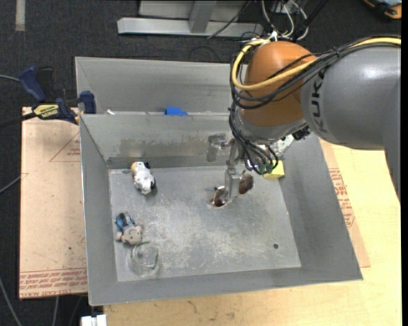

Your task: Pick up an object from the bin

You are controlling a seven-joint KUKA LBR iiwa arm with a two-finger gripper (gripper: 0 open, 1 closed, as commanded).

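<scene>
Dark lettering on the grey arm (357,95) reads KUKA.

We're looking down into a robotics lab here: a big grey industrial arm (360,95) with an orange cover (274,83) and bundled cables (255,156) at its wrist leans over a grey metal bin (159,83). Around the rig we see dark carpet (38,38), loose wires (290,14) and a metal stand base (191,25).
</scene>
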